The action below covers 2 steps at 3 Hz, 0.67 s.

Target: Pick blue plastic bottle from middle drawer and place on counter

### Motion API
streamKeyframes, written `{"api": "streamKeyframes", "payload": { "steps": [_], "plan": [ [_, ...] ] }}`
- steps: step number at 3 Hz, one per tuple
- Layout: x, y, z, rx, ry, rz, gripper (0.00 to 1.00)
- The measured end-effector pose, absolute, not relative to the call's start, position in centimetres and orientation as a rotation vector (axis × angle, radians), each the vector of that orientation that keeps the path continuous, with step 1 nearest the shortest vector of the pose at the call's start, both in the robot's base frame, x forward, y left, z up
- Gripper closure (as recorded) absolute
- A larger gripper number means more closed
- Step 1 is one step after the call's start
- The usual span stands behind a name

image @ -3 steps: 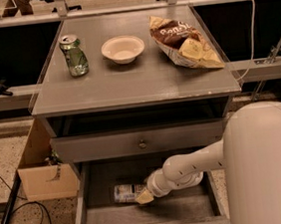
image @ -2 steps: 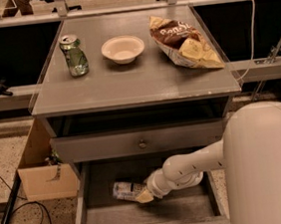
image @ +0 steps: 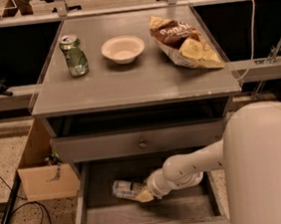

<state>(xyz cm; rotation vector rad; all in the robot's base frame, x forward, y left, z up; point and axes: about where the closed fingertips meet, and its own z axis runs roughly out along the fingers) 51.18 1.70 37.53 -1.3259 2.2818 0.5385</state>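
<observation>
On the surface (image: 128, 88) stand a can (image: 74, 56) at left, a bowl (image: 123, 49), then a chip bag (image: 183, 44) at right. Below, in the open drawer (image: 136, 215), the bottle (image: 125, 188) lies on its side; the claw (image: 143, 196) meets its right end, grip impossible to tell

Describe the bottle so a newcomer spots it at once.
Below the grey counter, find the open drawer at the bottom. The bottle lies on its side there, with the pincer at one end. It is pale and labelled, unlike the green can up top.
</observation>
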Motion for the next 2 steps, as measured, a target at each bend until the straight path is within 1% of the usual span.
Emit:
{"api": "streamKeyframes", "payload": {
  "steps": [1, 2],
  "plan": [
    [51.2, 1.7, 37.5, -1.326, 2.282, 0.538, 1.0],
    [50.1, 0.1, 39.9, -1.328, 2.273, 0.524, 1.0]
  ]
}}
